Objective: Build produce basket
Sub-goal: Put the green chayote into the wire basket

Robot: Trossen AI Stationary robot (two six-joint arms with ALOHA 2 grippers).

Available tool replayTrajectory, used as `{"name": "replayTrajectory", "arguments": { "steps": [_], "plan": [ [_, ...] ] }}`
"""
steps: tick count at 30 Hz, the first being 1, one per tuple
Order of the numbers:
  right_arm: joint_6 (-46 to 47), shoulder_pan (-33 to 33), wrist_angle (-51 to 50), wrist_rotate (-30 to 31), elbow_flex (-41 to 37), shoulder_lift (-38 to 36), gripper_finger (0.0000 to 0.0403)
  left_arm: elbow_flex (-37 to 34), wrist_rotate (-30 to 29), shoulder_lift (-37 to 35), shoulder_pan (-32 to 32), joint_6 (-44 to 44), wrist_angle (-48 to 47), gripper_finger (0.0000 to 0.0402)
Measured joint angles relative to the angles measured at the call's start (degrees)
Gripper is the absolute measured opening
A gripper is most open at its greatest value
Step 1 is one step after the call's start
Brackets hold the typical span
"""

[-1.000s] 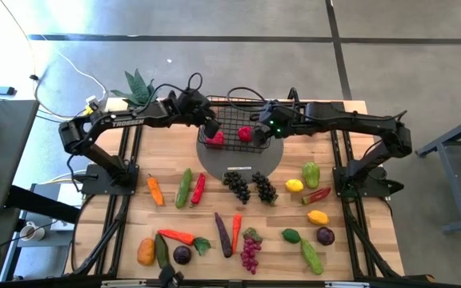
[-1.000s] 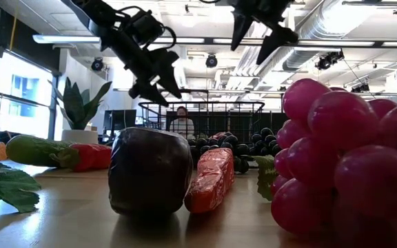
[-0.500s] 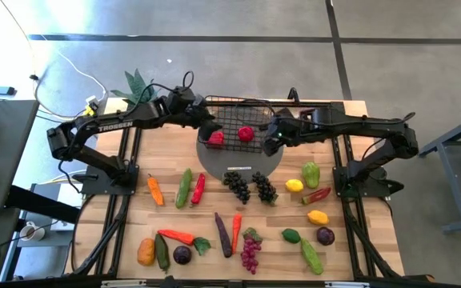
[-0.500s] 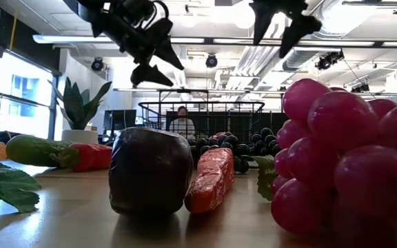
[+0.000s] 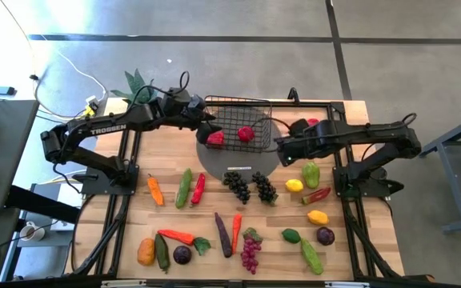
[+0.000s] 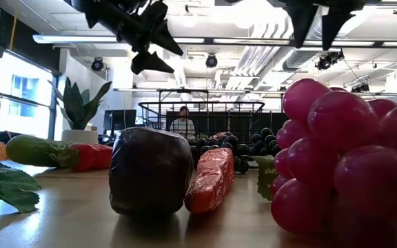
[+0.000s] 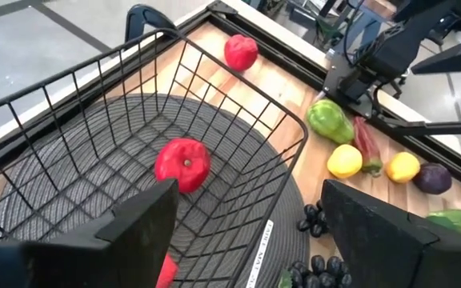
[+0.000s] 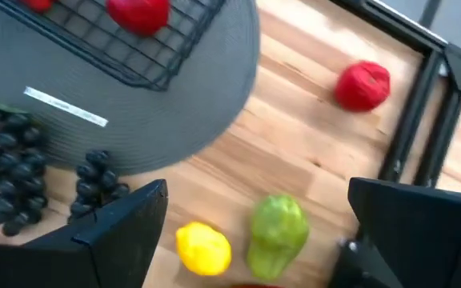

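The black wire basket [image 5: 250,120] stands on a flat grey round disc [image 5: 238,164] at the table's far middle. Two red toy fruits [image 5: 216,138] [image 5: 246,134] lie inside it; one also shows in the left wrist view [image 7: 182,164]. My left gripper [image 5: 207,128] [image 7: 246,232] hangs open and empty above the basket's left end. My right gripper [image 5: 281,150] [image 8: 254,240] is open and empty, above the disc's right rim, right of the basket. The rest of the produce lies spread over the table.
Two dark grape bunches [image 5: 237,186] [image 5: 264,189], a green pepper [image 5: 311,173], a lemon [image 5: 294,186] and a red pepper [image 5: 317,194] lie near the disc. A red fruit [image 8: 362,86] lies near the table's far edge, right of the basket. More produce fills the near half. A potted plant [image 5: 134,84] stands far left.
My left gripper has risen from the basket's left end and tipped more level, staying open. My right gripper has gone from above the basket's right end toward the table's right and near edges, still open. The two red fruits have stayed in the basket.
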Motion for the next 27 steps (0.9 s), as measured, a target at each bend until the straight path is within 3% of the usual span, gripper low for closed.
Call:
{"name": "replayTrajectory", "arguments": {
  "steps": [8, 20, 27],
  "plan": [
    [5.89, 2.25, 0.39, -2.16, -2.45, -0.63, 0.0371, 0.0, -0.02, 0.0, 0.0, 0.02, -0.13, 0.0298],
    [18.18, 5.6, 1.19, -8.45, -16.71, -6.53, 0.0371, 0.0, -0.02, 0.0, 0.0, 0.04, -0.32, 0.0298],
    [24.13, 6.01, 7.84, -11.86, -27.91, -11.4, 0.0371, 0.0, 0.0, 0.0, 0.0, 0.04, -0.33, 0.0298]
  ]
}}
